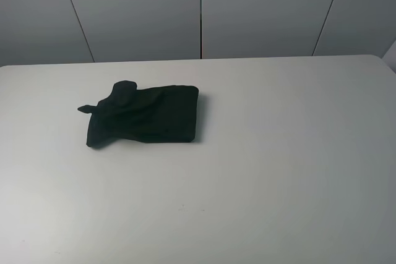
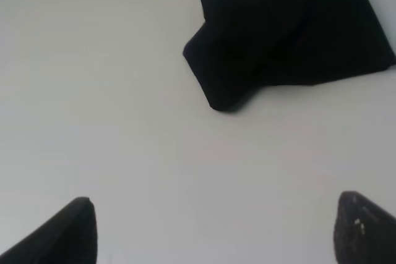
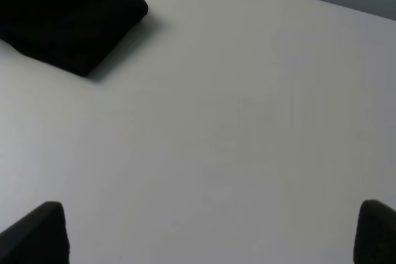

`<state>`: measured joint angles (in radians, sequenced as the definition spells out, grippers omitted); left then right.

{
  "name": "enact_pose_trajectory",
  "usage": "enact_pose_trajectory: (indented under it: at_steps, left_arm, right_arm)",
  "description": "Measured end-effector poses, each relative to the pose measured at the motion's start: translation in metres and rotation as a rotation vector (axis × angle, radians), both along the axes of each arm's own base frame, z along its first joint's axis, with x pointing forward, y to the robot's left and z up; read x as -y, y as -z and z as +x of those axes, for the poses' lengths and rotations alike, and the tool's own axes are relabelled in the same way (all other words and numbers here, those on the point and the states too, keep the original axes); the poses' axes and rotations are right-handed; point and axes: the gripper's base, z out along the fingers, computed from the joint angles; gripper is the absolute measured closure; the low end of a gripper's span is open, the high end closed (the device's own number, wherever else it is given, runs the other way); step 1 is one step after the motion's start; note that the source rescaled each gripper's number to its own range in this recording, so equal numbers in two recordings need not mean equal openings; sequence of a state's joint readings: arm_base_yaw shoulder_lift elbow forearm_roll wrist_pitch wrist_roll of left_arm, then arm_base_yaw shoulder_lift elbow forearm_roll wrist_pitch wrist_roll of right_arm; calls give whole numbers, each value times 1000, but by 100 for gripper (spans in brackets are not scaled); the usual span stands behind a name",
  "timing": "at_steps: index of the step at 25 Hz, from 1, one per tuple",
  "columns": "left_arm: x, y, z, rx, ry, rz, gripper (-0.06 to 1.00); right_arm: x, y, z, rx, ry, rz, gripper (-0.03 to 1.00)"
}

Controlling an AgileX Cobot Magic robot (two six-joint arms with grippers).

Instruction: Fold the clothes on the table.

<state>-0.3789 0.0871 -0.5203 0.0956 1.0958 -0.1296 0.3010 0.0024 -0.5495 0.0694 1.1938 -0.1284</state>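
Black cotton T-shirt (image 1: 145,115), folded into a compact bundle, lying left of centre in the upper half of the exterior high frame on the wide white smooth-topped desk (image 1: 278,171); right edge straight and thick, left end lumpy with a small point of cloth sticking out toward the frame's left. Neither arm visible there.

Left tool (image 2: 213,230) released, dark fingertips (image 2: 62,236) wide apart at the lower corners of its frame, bundle well apart in the upper right. Right tool (image 3: 210,233) likewise released and holding nothing, bundle in the upper left corner of its frame.

Fold judged not yet finished (left end still bunched up). To do it well: approach low from the ragged end, pinch only the protruding flap, tuck it over or under without dragging the whole stack, keep the straight edge undisturbed, let go gently.

No readable writing, brand or label; printed chest hidden inside the fold.
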Motion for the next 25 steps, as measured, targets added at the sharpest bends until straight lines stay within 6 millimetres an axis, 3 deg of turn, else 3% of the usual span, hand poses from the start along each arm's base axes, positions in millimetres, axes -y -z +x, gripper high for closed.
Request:
enact_pose_trajectory:
  at_steps: [17, 25]
  left_arm:
    - [1, 0, -1, 6, 11, 1, -4]
    - [0, 0, -1, 8, -129, -1, -4]
  right_arm:
    - [-2, 2, 8, 53, 3, 16, -3]
    - [-2, 2, 8, 53, 25, 24, -3]
